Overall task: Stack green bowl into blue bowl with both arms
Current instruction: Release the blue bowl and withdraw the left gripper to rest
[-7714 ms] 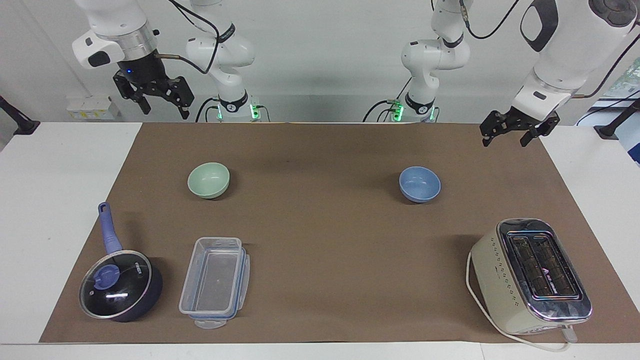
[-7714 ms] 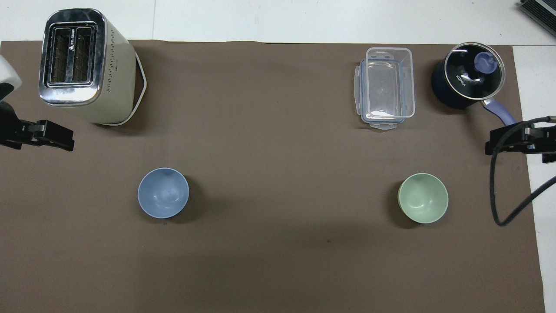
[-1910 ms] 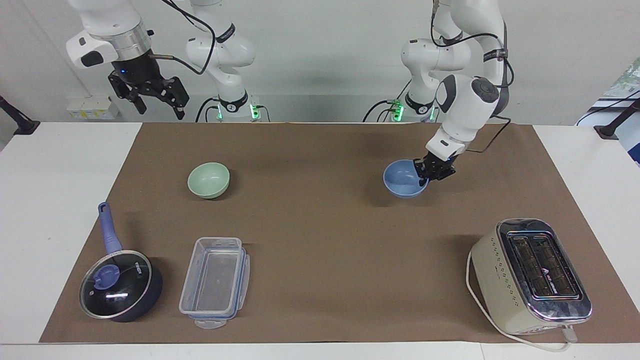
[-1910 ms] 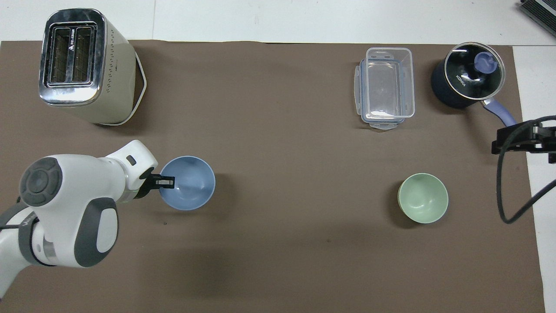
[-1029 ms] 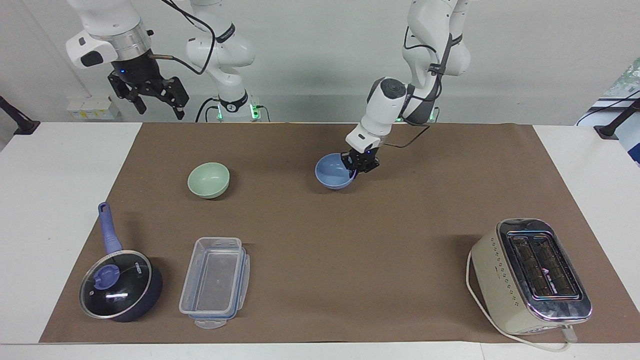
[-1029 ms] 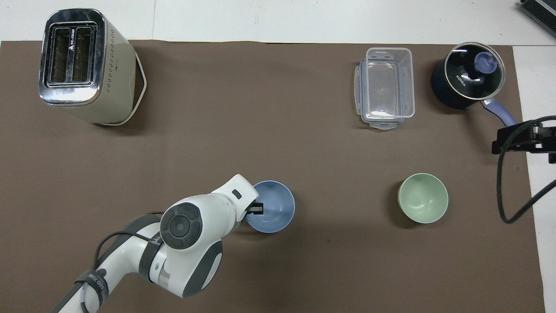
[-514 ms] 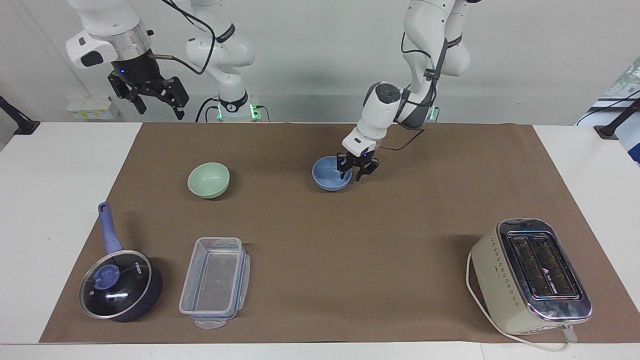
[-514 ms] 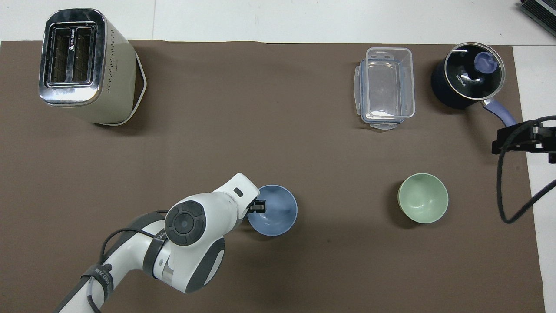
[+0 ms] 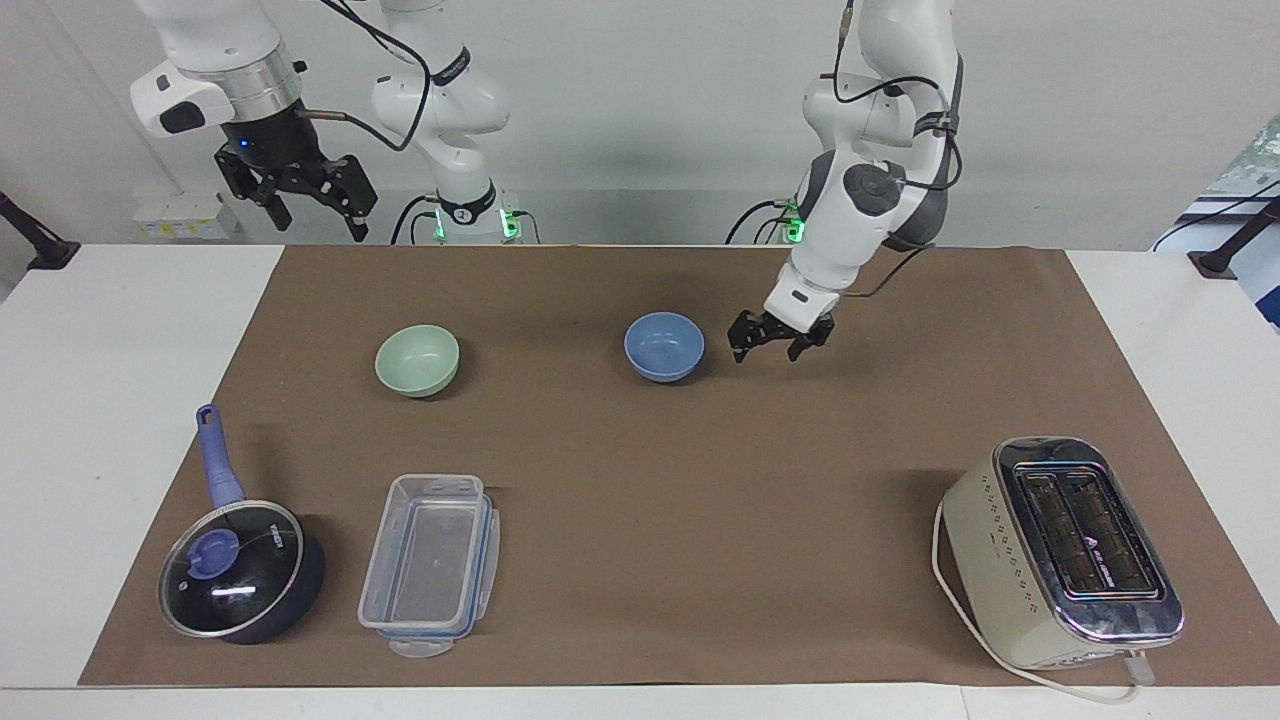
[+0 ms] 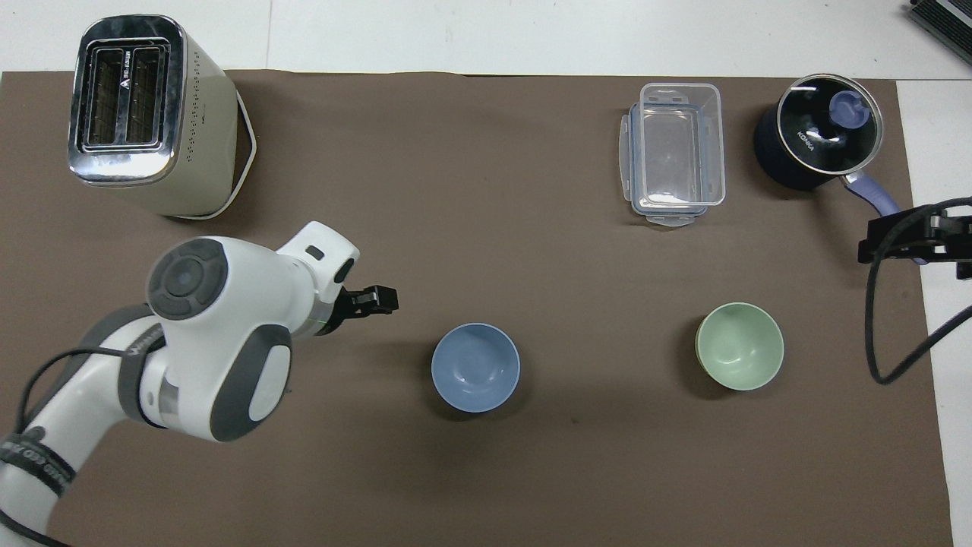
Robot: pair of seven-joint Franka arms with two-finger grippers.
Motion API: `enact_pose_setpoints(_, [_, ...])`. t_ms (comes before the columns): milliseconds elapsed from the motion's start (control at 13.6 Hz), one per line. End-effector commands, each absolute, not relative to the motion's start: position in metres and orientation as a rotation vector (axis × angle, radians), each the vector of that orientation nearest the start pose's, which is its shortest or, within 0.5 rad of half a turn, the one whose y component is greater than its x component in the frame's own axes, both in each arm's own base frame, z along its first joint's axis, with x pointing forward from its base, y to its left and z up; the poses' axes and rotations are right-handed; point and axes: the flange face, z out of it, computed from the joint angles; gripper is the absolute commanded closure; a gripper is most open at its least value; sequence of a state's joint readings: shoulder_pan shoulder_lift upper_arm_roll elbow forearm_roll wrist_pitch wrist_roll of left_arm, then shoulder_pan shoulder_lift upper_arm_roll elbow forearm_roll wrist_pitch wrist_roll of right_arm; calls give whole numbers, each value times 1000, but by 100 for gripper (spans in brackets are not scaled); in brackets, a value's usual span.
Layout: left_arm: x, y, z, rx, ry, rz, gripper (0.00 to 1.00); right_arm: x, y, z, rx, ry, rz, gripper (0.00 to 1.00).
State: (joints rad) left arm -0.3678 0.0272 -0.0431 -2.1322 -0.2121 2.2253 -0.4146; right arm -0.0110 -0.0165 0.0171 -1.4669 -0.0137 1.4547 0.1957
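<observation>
Matt brown paper mat; toaster chromed on top (cream body); clear plastic container; glass-lidded saucepan; both bowls smooth.

The pot has a glass lid, and the word "KONKA" is on that lid in white letters. The same word shows on the lid in the facing view, but it is too small to read there. The toaster has a small white triangle sign and some tiny letters on its shiny top. Those letters cannot be read. The left arm has white letters on a dark band near its base. They cannot be read either.
</observation>
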Motion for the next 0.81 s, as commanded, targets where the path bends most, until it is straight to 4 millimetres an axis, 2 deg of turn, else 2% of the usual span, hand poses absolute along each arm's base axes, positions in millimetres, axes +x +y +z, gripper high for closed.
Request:
enact_pose_setpoints(0, [526,-181,422,-3295,-184,-2,0,533,-2,665,-3112,268,-19,0])
enact_pose_setpoints(73, [536,-158,432,-3297,-121,-2,0,534,-3,661,-3113,254,-19,0])
enact_pose_setpoints(367, [565,-73,489,-3241,123,30,0,542,-34,621,-3122,87,-18,0])
enact_pose_setpoints(514, [567,-52,510,-3171,173,28,0,544,-45,595,-3122,20,5,0])
enact_pose_setpoints(735, [569,-44,543,-3100,194,37,0,543,-56,540,-3119,16,49,0])
